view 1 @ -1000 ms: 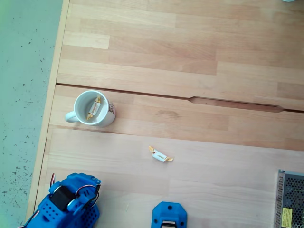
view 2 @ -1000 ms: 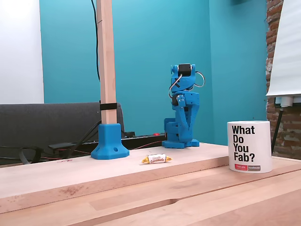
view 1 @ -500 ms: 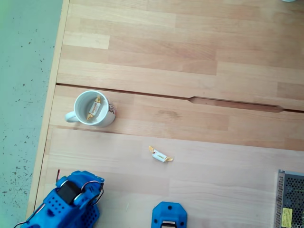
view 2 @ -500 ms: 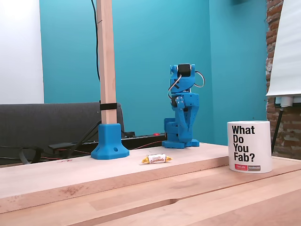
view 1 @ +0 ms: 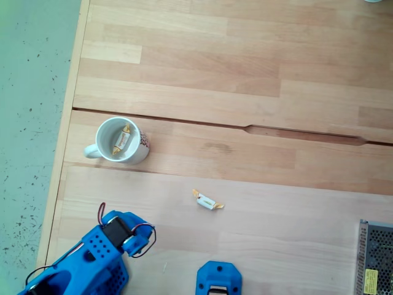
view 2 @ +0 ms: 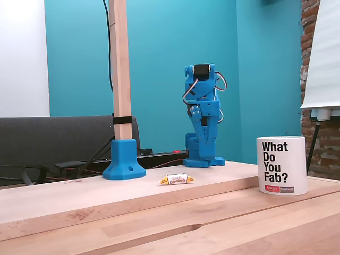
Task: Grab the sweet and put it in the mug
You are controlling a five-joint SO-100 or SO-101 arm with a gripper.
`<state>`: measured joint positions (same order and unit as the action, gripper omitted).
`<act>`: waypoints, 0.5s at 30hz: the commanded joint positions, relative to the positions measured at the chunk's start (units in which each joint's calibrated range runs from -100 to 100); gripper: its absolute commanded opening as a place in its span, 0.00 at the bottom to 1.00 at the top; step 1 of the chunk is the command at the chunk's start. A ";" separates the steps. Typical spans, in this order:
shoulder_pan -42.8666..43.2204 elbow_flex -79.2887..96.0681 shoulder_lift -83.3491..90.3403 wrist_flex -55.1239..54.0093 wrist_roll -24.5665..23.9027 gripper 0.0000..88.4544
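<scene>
Two sweets are counted, one lying on the desk (view 1: 258,74) near its middle (view 1: 207,201) and one inside the mug (view 1: 123,139), alongside one mug (view 1: 104,151) near the desk's left edge in a fixed view, one blue arm (view 2: 202,125) and one blue post base (view 2: 123,159).

The blue arm (view 2: 202,119) stands folded up on itself over its base (view 2: 203,160), its links stacked nearly vertical in a fixed view from the side. A black servo (view 2: 202,71) sits at the top of the stack, with looped red and white wires (view 2: 219,85) beside it. In a fixed view from above, the arm (view 1: 92,258) occupies the lower left corner, its upper end with the black servo (view 1: 118,231) and wire loops angled toward the upper right. The hand cannot be made out in either fixed view.
</scene>
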<state>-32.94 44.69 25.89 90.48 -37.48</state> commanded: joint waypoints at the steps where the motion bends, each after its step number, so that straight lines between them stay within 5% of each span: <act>1: -1.63 -5.17 -1.79 -1.04 0.10 0.00; 15: -1.85 -16.14 -7.38 -1.37 -0.05 0.00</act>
<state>-34.12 32.41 20.16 89.75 -37.53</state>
